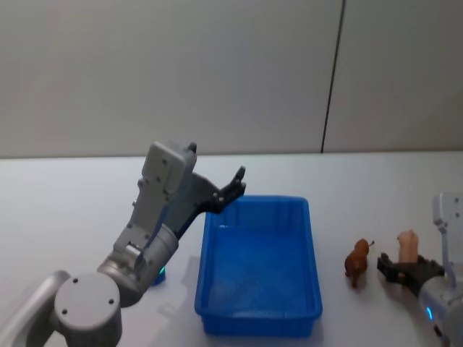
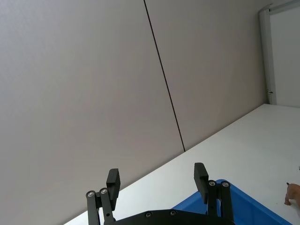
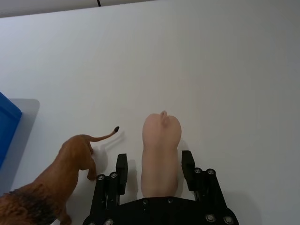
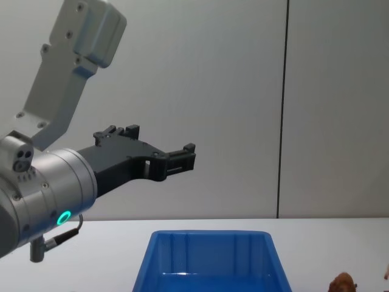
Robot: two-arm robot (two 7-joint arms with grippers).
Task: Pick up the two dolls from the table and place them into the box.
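Observation:
The pale pink pig doll (image 3: 161,150) lies on the white table (image 1: 72,202) between the fingers of my right gripper (image 3: 154,163), which is open and straddles it; the head view shows the same pig (image 1: 409,244) and gripper (image 1: 405,264) at the right. The reddish-brown doll (image 1: 357,262) stands just left of it, close beside one finger (image 3: 122,169). The blue box (image 1: 257,316) sits in the middle with nothing inside. My left gripper (image 1: 235,185) hangs open and empty, raised above the box's far left corner.
A grey wall with a dark vertical seam (image 1: 331,79) rises behind the table. The left arm's body (image 1: 155,224) stands close along the box's left side. Bare tabletop lies beyond the dolls and to the far left.

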